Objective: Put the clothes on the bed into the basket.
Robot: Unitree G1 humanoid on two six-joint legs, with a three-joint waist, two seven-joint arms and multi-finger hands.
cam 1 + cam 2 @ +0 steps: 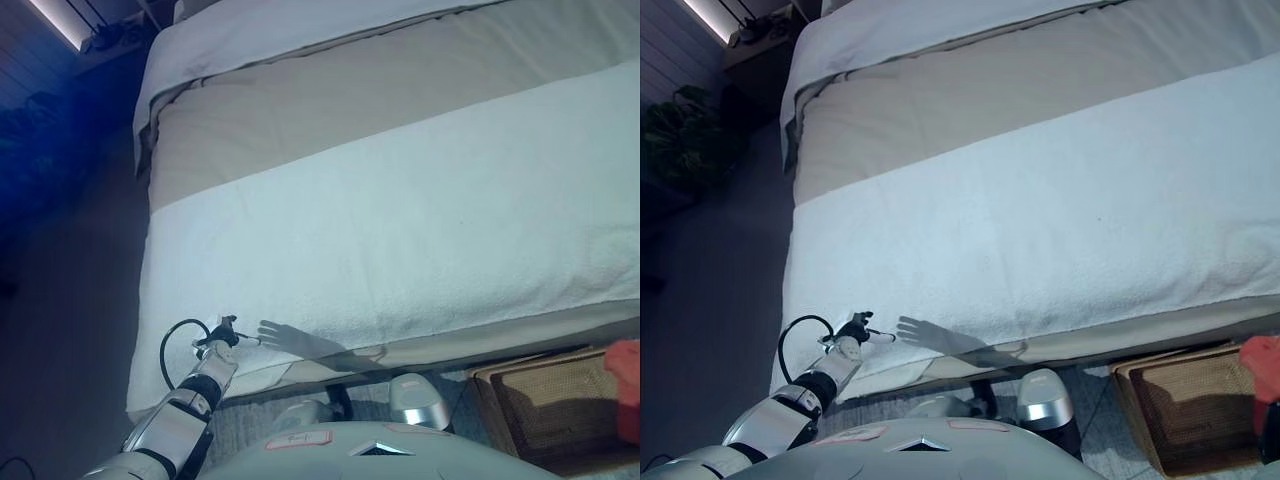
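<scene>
the left hand (222, 336) hovers at the white-covered bed's (420, 230) near edge, whether spread i cannot tell. a red garment (625, 385) sits over the woven wicker basket (545, 405).

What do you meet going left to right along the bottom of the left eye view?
Left hand at the bed's near corner → white bed cover hanging over the edge → wicker basket on the floor → red cloth at the basket's right edge, cut off by the frame.
</scene>
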